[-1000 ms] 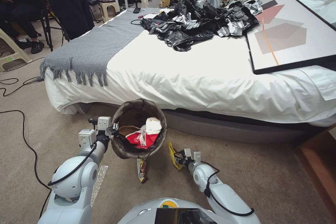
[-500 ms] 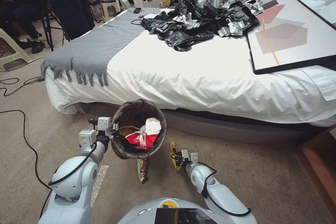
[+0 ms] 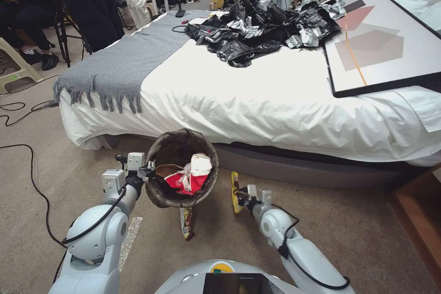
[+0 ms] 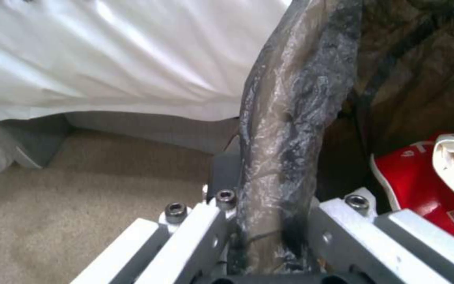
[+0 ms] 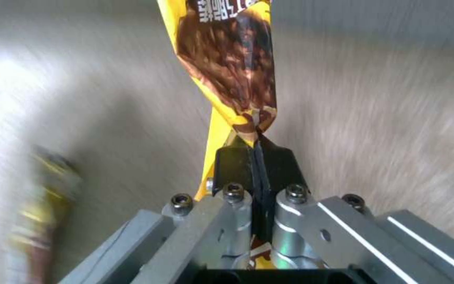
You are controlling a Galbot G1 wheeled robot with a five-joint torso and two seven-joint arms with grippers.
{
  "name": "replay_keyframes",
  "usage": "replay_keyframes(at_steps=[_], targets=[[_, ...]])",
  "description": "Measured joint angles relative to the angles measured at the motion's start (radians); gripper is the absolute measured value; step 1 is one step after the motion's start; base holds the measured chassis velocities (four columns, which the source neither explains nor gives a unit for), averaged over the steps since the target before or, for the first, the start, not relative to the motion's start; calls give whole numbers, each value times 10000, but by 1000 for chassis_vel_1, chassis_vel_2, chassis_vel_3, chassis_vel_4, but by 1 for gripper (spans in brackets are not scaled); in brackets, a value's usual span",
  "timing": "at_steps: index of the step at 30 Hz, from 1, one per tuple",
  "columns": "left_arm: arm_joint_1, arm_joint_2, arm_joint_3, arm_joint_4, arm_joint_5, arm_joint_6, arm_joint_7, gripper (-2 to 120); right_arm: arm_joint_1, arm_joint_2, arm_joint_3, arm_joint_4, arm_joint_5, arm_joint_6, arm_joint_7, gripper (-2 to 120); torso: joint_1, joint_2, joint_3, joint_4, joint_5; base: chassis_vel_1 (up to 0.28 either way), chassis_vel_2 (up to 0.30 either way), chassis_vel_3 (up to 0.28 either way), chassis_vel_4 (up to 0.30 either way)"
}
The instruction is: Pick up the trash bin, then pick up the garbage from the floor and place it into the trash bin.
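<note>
The trash bin [image 3: 161, 196] with its dark brown liner hangs above the carpet in front of the bed, and my left gripper [image 3: 149, 172] is shut on its rim [image 4: 285, 130]. Inside lie a red-and-white paper cup [image 3: 186, 182] and a brown paper bag [image 3: 166, 171]. To the bin's right, my right gripper [image 3: 240, 198] is shut on a yellow snack wrapper [image 3: 235, 189], pinched near its middle between the black fingertips [image 5: 237, 165] and standing upright near the floor. A second snack wrapper [image 3: 185, 223] lies on the carpet under the bin.
The white bed [image 3: 275, 101] stands close ahead, with a grey throw [image 3: 124, 62], a heap of black and silver sheeting [image 3: 262, 27] and a framed picture [image 3: 381, 39] on it. Black cables [image 3: 32, 165] run over the carpet on the left. A wooden piece [image 3: 418, 220] sits right.
My right gripper has closed on the yellow wrapper near the floor. The bin and left gripper have barely moved.
</note>
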Motion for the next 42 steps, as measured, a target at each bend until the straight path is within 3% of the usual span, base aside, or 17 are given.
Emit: replay_keyframes(at_steps=[8, 11, 12, 14, 16, 17, 19, 20, 22, 23, 26, 29, 34, 36, 42], targets=[[1, 15, -25, -49, 1, 5, 9, 0, -195, -267, 288, 727, 199, -26, 128, 0, 0, 0, 0, -1, -1, 0, 0, 0, 0], [4, 23, -28, -107, -31, 8, -11, 0, -454, -486, 673, 1653, 562, -199, 349, 0, 0, 0, 0, -2, 0, 0, 0, 0, 0], [8, 24, -28, -153, -43, 10, -36, 0, -730, -727, 1008, 2745, 1041, -474, 649, 0, 0, -1, 0, -1, 2, 0, 0, 0, 0], [10, 23, -24, -176, -45, 10, -51, 0, -859, -848, 1149, 3236, 1274, -606, 816, 0, 0, 0, 0, 0, 0, 0, 0, 0, 0], [17, 24, -2, -255, -47, 12, -105, 0, -1314, -1356, 1672, 5042, 2207, -1107, 1442, 0, 0, 1, 0, -2, -3, 0, 0, 0, 0], [17, 24, -2, -255, -47, 12, -105, 0, -1314, -1356, 1672, 5042, 2207, -1107, 1442, 0, 0, 1, 0, -2, -3, 0, 0, 0, 0], [49, 25, 55, -352, 7, 14, -134, 0, -1670, -1872, 2449, 7556, 3498, -1841, 2555, 0, 0, 0, -1, -2, -2, 0, 0, 0, 0], [49, 25, 55, -352, 7, 14, -134, 0, -1670, -1872, 2449, 7556, 3498, -1841, 2555, 0, 0, 0, -1, -2, -2, 0, 0, 0, 0], [93, 33, 75, -418, 89, 17, -123, 0, -1770, -2178, 3079, 9295, 4472, -2334, 3232, 0, 0, 0, -1, -2, -1, 0, 0, 0, 0], [93, 33, 75, -418, 89, 17, -123, 0, -1770, -2178, 3079, 9295, 4472, -2334, 3232, 0, 0, 0, -1, -2, -1, 0, 0, 0, 0], [141, 45, 105, -482, 204, 21, -84, 0, -1556, -2861, 4129, 11369, 6188, -2495, 3565, 0, -1, 1, -2, -4, -1, 0, 0, 0, 0], [152, 30, 178, -490, 292, 24, -72, 0, -1002, -3490, 4623, 11701, 7312, -2394, 3363, 0, 0, 0, -1, -2, 2, 0, 0, 0, 0], [159, -36, 289, -489, 403, 26, -49, 0, 90, -4098, 4485, 11686, 8162, -2241, 2639, 0, 0, 0, 0, 0, -1, 0, 0, 0, 0], [181, -35, 263, -477, 423, 26, -40, 0, 912, -4342, 3954, 11623, 8453, -2253, 1969, 0, 0, 0, 0, -1, 0, 0, 0, 0, 0], [153, -22, 244, -380, 434, 26, -32, 0, 2444, -5149, 2755, 11565, 8582, -2446, 1313, 0, 0, 0, 0, -3, -2, 0, 0, 0, 0]])
